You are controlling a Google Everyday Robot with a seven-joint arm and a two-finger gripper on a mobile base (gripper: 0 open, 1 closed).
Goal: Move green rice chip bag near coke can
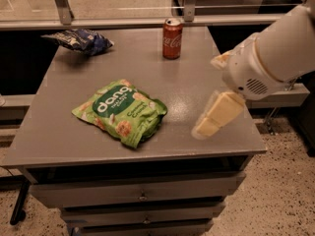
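Over the right-hand side of the surface (69, 132), in the one camera view I have, my pincer (210, 95) hangs spread wide, with nothing between its pale fingers (219, 113); the lower one slants down towards the front left.

The green rice chip bag (120, 112) lies flat near the middle front of the surface, to the left of my pincer and apart from it, with bare surface between us. The coke can (172, 38) stands upright at the far edge, well apart from the bag and further back than my pincer. A blue-and-white snack bag (81, 39) sits at the far left corner, out of my way.

I judge the step in hand to be the reach for the green bag, with no grasp made yet. To do it well, I should bring the pincer across to the left and down over the bag, keeping it spread until it straddles a puffy part or the nearer crimped edge. The glossy film will likely slip and crumple, so I should pinch a good fold, not a thin corner. I should stay low and forward on the way in, so my arm does not sweep the can and topple it.
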